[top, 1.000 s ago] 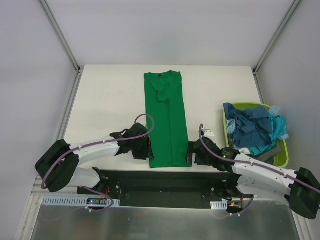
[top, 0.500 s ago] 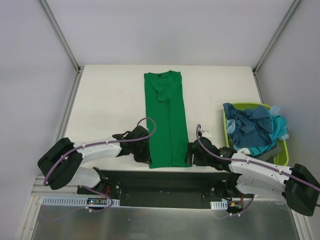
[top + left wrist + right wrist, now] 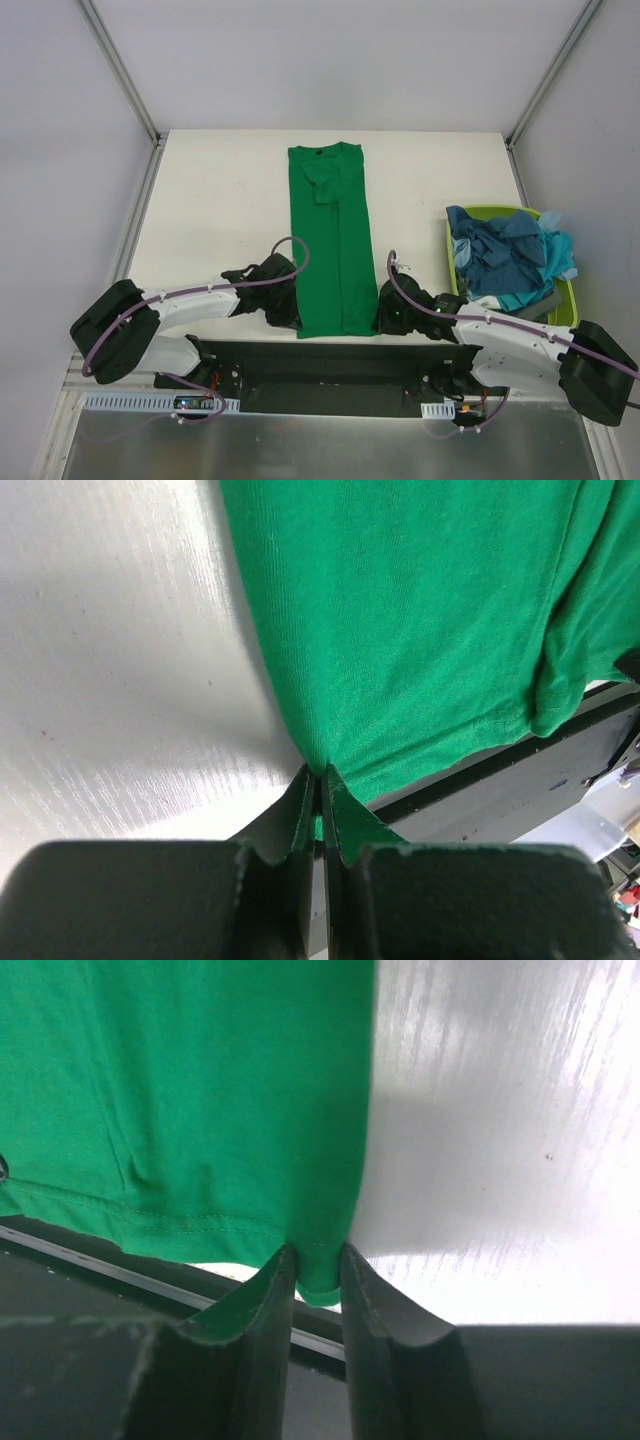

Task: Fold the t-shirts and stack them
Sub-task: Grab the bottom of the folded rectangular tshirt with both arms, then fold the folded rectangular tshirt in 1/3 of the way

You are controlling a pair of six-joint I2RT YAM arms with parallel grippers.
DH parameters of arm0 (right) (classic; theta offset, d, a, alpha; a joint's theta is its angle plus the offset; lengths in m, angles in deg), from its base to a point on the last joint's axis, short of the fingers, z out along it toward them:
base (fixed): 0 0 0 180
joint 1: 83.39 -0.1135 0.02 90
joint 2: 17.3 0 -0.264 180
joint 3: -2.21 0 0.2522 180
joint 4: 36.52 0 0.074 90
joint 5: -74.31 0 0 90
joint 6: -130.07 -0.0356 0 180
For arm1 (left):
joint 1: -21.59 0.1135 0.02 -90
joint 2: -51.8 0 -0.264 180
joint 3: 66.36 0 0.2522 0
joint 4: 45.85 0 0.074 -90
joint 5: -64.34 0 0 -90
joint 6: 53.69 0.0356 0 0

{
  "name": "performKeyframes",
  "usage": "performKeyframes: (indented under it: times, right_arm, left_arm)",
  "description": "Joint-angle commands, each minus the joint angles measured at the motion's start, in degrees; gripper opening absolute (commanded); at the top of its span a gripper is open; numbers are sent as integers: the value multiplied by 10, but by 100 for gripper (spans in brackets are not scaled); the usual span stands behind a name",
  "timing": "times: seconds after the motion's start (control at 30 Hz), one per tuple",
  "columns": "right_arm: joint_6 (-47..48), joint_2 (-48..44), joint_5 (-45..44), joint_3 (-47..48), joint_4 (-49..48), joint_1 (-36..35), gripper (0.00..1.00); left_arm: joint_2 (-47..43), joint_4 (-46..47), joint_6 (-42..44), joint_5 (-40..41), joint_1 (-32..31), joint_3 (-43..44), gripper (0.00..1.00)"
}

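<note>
Pinching the stitched hem of the one green t-shirt [image 3: 335, 250], fine knit folded into a long narrow strip on the white table [image 3: 220, 200]: my left gripper [image 3: 320, 773] is squeezed tight on its near left corner, my right gripper [image 3: 317, 1256] closing on the near right. Since a second ago both have nudged toward the near table edge; the cloth hardly moved. One lime plastic basket [image 3: 562, 312] at right holds crumpled teal and turquoise t-shirts [image 3: 505, 255], number unclear.

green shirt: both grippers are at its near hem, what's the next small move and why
Probably lift both hem corners together off the table. The green shirt lies as a narrow strip, the left gripper is pinched on one near corner and the right gripper is closing on the other, so the crosswise fold can start.
</note>
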Motion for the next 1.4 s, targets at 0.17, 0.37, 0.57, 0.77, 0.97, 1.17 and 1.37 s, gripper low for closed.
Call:
performKeyframes:
  times: [0.17,0.37,0.57,0.77,0.97,1.17,1.37]
  right_arm:
    - [9,-29,15,-8,10,-20,0]
    - [42,-74,-25,33,6,-18,1]
    - [119,-54,-102,119,-2,19,1]
    - [183,53,-80,216,-57,108,1]
    - [250,170,-50,328,-104,172,1]
    - [270,276,-25,406,-116,218,1]
    - [275,350,-17,451,-123,247,1]
  left_arm:
    - [-60,-15,-9,-2,-17,-20,0]
    - [-97,-18,10,13,-15,22,0]
    - [-91,-26,47,51,44,92,0]
    - [-34,-26,92,66,130,187,0]
    - [68,-23,116,62,188,283,0]
    - [156,-23,129,44,234,352,0]
    - [226,-23,144,9,260,400,0]
